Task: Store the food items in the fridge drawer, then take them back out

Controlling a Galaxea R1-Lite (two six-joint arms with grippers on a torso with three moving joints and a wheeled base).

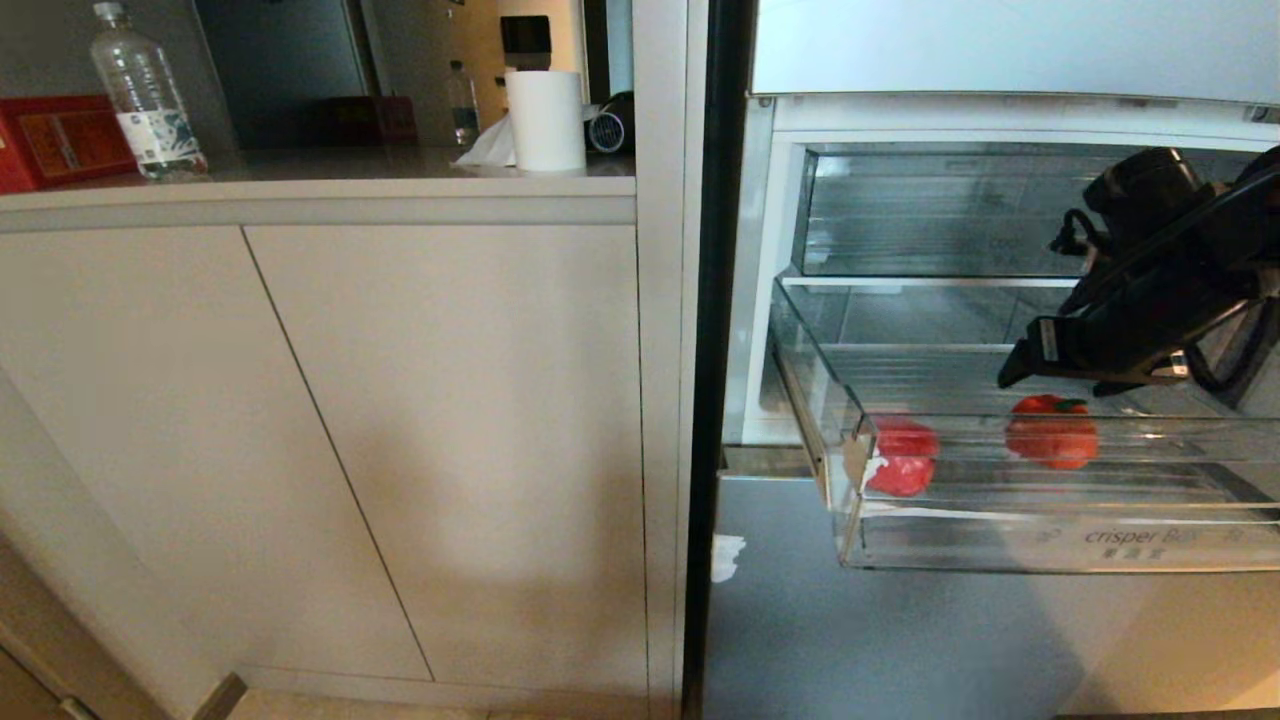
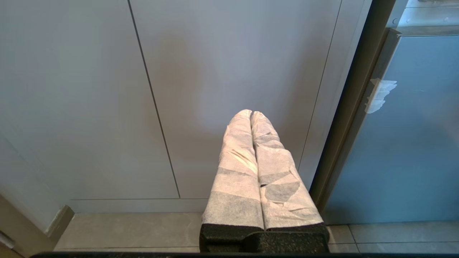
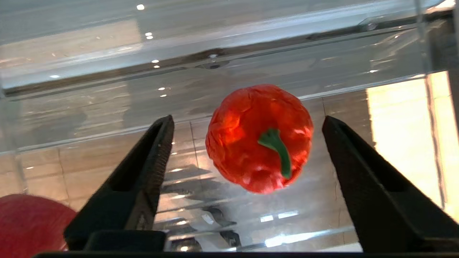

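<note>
The clear fridge drawer, lettered "crisper Box" on its front, stands pulled out of the open fridge. Two red food items lie on its floor. One is wrinkled with a green stem. The other sits in the drawer's front left corner. My right gripper hangs over the drawer just above the stemmed item, open, with black fingers on either side of it and not touching it. My left gripper is parked low before the cabinet, its padded fingers shut on nothing.
A second clear drawer sits pushed in above the open one. To the left are cabinet doors under a counter holding a water bottle, a paper roll and a red box. Below the drawer is a grey-blue fridge front.
</note>
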